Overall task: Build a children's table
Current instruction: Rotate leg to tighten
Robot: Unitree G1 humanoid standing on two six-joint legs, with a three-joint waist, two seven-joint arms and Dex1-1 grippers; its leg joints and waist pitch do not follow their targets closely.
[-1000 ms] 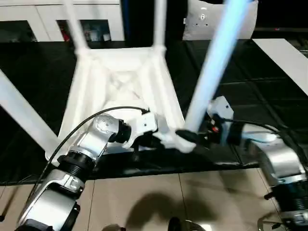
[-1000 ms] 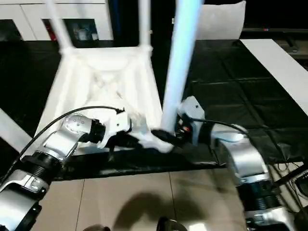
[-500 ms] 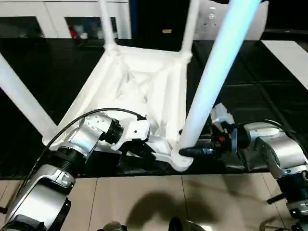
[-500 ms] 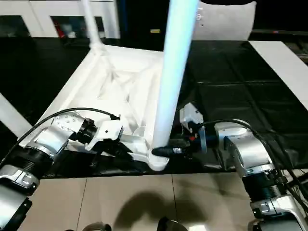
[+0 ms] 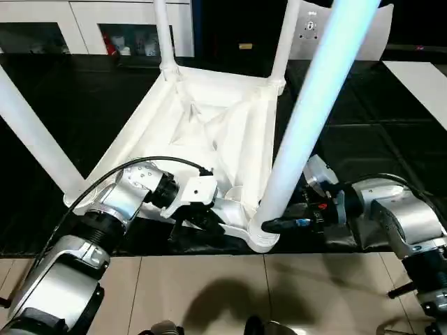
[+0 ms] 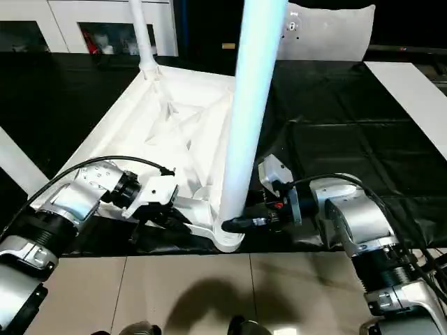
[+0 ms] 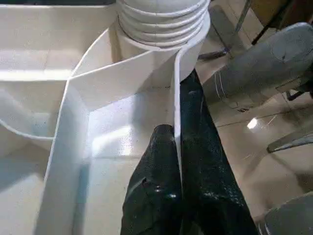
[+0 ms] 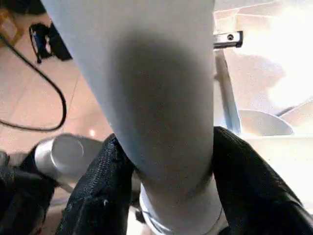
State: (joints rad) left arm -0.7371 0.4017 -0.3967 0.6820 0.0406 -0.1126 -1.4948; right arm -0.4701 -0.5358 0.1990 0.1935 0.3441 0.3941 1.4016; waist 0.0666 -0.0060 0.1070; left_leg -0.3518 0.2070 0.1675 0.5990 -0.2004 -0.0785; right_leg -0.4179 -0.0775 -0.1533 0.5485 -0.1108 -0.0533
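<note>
The children's table lies upside down on a black mat, its ribbed underside [image 5: 209, 118] facing up. Its round white legs stand up out of the corners. The near right leg [image 5: 307, 118] rises from the corner socket [image 5: 262, 237] closest to me. My right gripper [image 5: 269, 225] reaches in from the right, its black fingers [image 8: 98, 196] pressed on both sides of that leg's base. My left gripper [image 5: 213, 220] is shut on a thin upright rib [image 7: 177, 105] of the underside, just beside the same socket.
Other legs stand at the far left [image 5: 163, 35], far right [image 5: 286, 35] and near left [image 5: 31, 132]. White cabinets [image 5: 70, 21] line the back. A flat white board [image 5: 426, 77] lies on the mat [image 5: 377, 139] at right. Tiled floor [image 5: 209, 293] lies below.
My right gripper's fingers have drawn in around the base of the near right leg. The left gripper keeps its hold on the rib. The view itself has shifted.
</note>
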